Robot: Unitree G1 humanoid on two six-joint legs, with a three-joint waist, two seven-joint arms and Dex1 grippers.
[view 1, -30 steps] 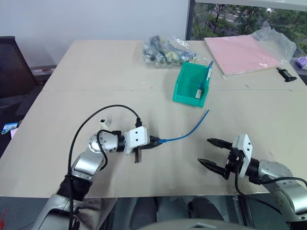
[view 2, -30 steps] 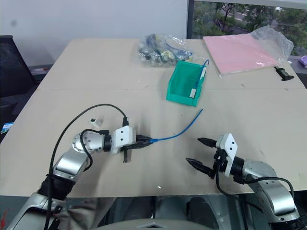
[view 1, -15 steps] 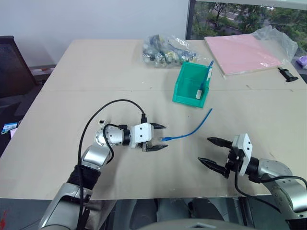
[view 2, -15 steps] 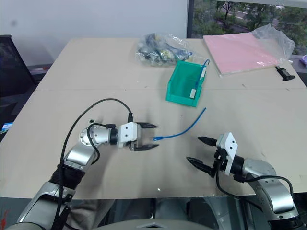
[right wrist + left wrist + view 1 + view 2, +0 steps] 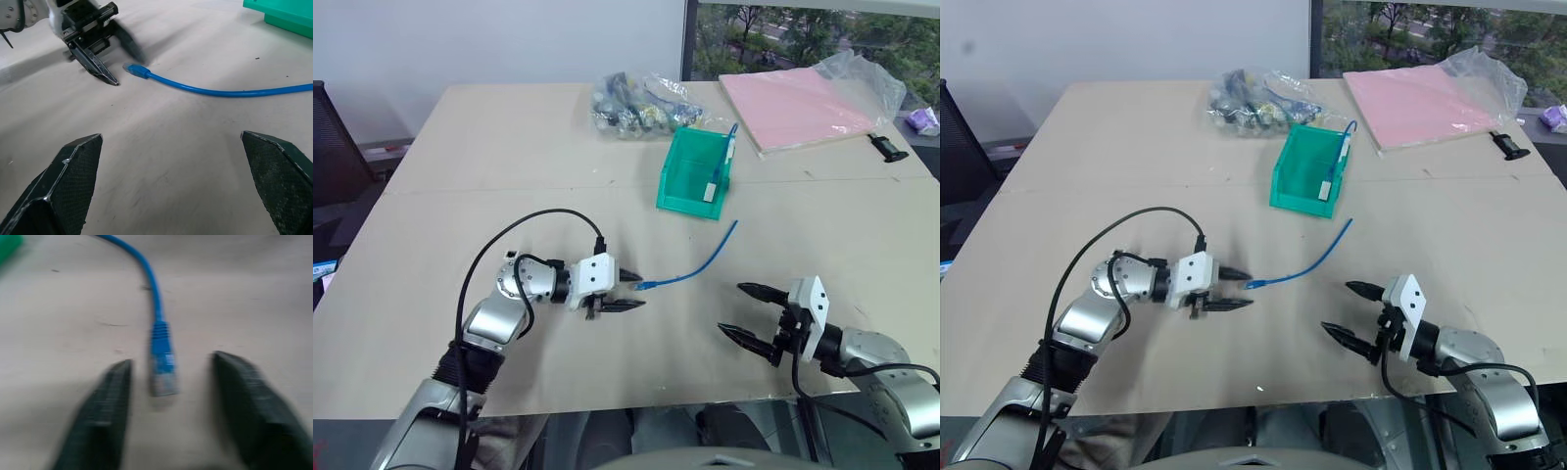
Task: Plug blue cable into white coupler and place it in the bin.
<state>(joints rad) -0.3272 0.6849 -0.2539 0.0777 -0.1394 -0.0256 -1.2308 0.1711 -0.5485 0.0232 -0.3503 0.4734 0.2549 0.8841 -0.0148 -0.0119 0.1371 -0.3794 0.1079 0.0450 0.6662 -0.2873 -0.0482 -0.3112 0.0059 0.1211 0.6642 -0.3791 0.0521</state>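
Observation:
The blue cable (image 5: 695,266) lies in a gentle curve on the table, its near plug (image 5: 161,367) pointing at my left gripper (image 5: 628,291). That gripper is open, a finger (image 5: 107,401) on either side of the plug with a gap on both sides. A tiny white block, the white coupler (image 5: 512,256), peeks out just behind my left wrist. The green bin (image 5: 677,181) stands beyond the cable's far end. My right gripper (image 5: 732,309) hovers open, low over the table to the right of the cable, holding nothing.
Another blue cable with a white piece (image 5: 713,186) on its end rests in the bin. A clear bag of parts (image 5: 641,103) sits behind it, and a pink sheet in plastic (image 5: 803,103) lies at the back right. A thick black cable (image 5: 509,240) loops over my left arm.
My left gripper, shut on the cable's plug a second ago, let go and opened wide, and has now narrowed around the plug. The camera shifted slightly. The right arm stayed still.

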